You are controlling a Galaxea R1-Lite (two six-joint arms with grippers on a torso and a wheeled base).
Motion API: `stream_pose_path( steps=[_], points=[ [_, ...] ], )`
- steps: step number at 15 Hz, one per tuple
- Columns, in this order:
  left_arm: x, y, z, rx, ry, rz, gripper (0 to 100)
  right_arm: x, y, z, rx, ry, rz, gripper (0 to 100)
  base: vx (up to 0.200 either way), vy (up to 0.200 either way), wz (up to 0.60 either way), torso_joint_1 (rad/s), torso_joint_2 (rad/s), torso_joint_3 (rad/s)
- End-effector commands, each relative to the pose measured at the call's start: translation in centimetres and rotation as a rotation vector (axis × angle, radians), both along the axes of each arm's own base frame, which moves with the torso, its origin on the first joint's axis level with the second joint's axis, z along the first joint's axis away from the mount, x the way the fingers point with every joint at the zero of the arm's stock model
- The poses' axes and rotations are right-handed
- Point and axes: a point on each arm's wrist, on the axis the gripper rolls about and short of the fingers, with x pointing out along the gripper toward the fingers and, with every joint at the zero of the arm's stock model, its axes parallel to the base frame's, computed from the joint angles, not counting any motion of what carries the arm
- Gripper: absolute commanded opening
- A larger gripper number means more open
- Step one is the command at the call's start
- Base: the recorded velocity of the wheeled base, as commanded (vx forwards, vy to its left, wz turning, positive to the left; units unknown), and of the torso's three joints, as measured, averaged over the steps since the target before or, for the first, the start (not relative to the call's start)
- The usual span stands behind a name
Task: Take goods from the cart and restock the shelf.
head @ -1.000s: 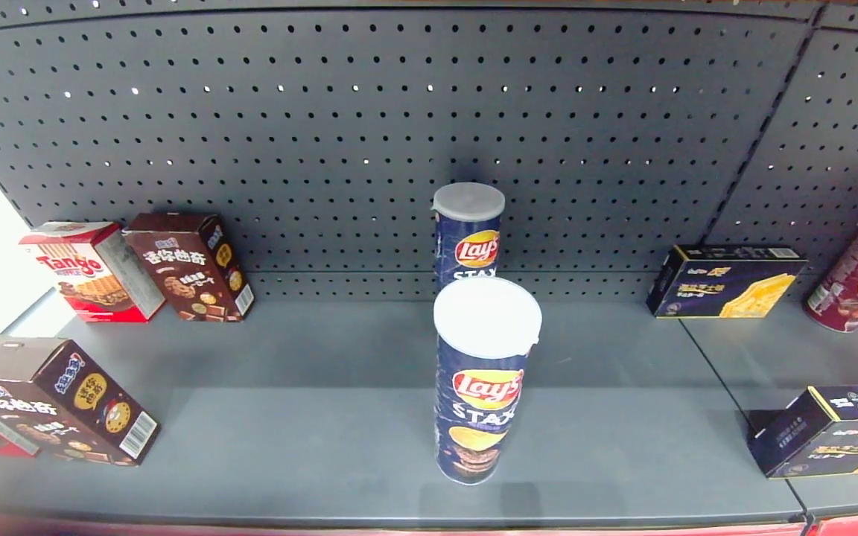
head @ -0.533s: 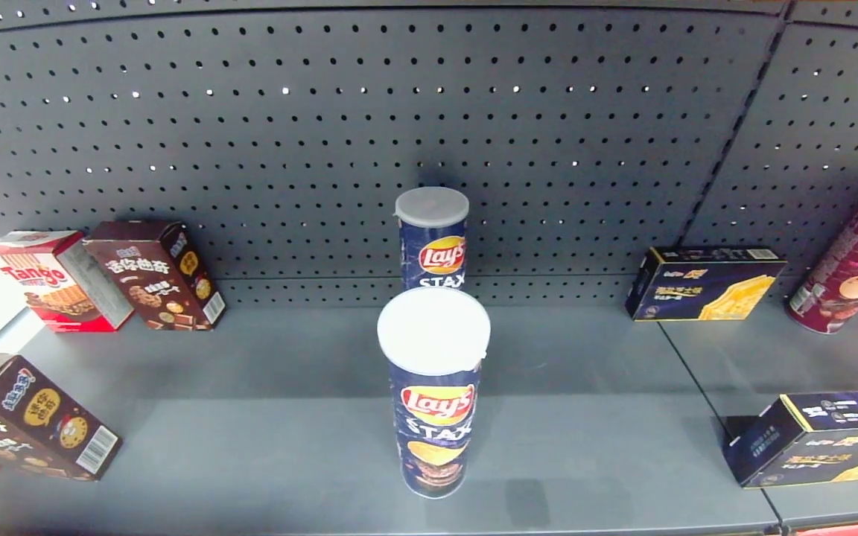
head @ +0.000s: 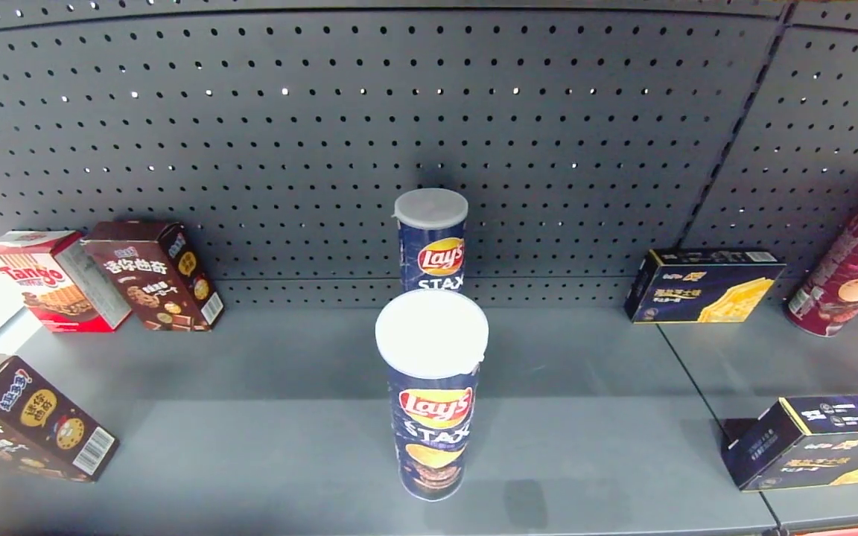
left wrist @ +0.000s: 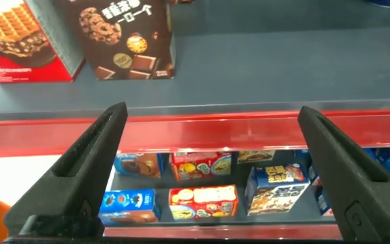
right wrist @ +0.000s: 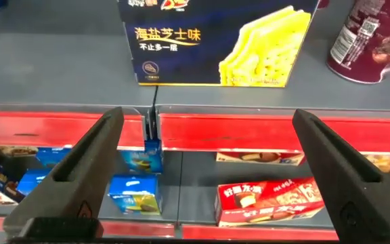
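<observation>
Matt metal shelf [head: 250,417]; glossy chip can [head: 433,417] with plastic lid.

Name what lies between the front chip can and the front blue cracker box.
Nothing: the head view shows bare shelf between the front chip can and the front blue cracker box.

light: bright | glare: white washout, head view's left edge | shadow: faint, beside front can [head: 433,417] | edges: bowed
</observation>
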Motion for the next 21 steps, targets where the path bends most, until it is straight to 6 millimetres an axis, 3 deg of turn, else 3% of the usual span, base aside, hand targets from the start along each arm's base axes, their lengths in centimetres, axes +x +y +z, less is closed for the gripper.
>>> stream_pose_path(
  steps=[1,21],
  points=[
    [0.01,0.00,-0.01,-0.002,0.002,0.003,100,0.02,0.00,0.00,0.000,0.003,0.000,100,0.000,0.000,0.00,0.000,0.00,0.000],
    [0.00,-0.05,0.05,-0.003,-0.001,-0.025,100,0.02,0.00,0.00,0.000,0.003,0.002,100,-0.010,0.020,0.00,0.001,0.00,0.000]
  ],
)
